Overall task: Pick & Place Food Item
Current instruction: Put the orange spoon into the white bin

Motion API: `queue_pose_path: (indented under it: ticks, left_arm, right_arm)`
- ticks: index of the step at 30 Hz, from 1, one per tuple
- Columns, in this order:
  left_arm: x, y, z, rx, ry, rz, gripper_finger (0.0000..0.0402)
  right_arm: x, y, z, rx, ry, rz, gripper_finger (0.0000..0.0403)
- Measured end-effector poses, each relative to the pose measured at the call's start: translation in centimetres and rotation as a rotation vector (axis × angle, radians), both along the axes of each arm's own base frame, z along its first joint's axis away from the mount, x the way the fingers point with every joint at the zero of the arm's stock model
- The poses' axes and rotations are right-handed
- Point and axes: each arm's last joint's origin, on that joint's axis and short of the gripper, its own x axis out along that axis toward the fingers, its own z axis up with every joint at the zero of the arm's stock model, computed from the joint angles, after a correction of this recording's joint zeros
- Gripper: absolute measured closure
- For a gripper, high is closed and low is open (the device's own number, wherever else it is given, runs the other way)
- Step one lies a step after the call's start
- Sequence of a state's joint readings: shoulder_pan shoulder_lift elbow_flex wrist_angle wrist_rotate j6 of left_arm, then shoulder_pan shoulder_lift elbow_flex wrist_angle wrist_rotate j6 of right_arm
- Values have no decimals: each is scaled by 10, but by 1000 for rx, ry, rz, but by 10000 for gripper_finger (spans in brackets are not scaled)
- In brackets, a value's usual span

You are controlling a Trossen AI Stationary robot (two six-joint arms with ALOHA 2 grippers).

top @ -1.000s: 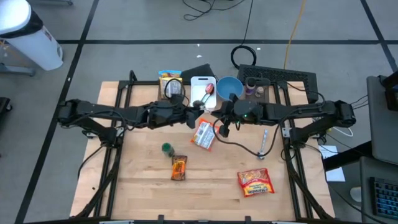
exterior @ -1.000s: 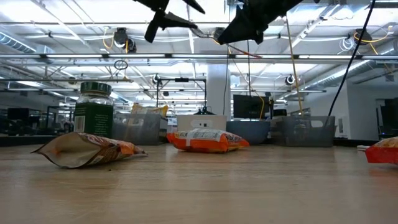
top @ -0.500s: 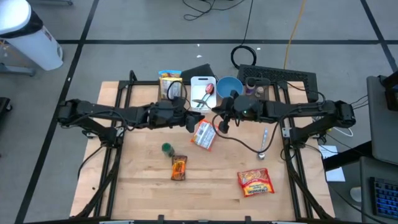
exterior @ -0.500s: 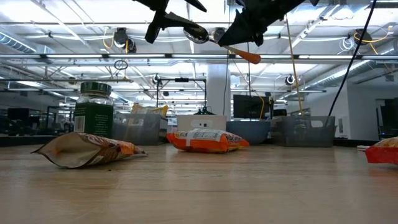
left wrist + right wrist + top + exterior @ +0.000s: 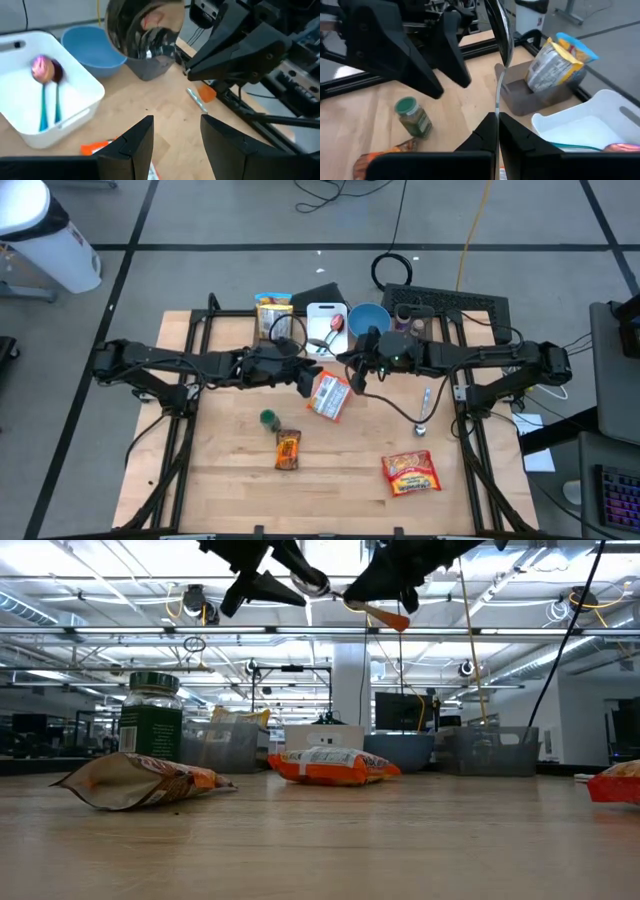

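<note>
Steel ladle (image 5: 145, 35) with an orange handle end hung at upper centre of the low view, pinched in the right tool (image 5: 496, 131), facing the empty, half-open left tool (image 5: 175, 135), likely for a handover above the snack packet (image 5: 328, 396).

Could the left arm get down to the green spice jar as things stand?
Probably yes. The left claw hangs open and empty above the table, and the green spice jar stands in the open with only a snack pouch beside it. The right claw, shut on a ladle, is off to the side.
</note>
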State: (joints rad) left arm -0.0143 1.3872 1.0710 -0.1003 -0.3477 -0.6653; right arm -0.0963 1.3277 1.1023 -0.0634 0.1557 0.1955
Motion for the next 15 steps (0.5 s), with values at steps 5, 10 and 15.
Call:
queue_pose_path:
  ticks: [5,10,15]
  left_arm:
    - [-6,1,8,83,1,-10,231]
    - [-22,3,26,164,-23,28,231]
    - [-34,5,41,222,-64,43,231]
  right_arm:
    - [-2,2,3,2,-15,11,402]
    - [-6,6,10,8,-54,42,402]
    - [-8,6,21,4,-130,56,402]
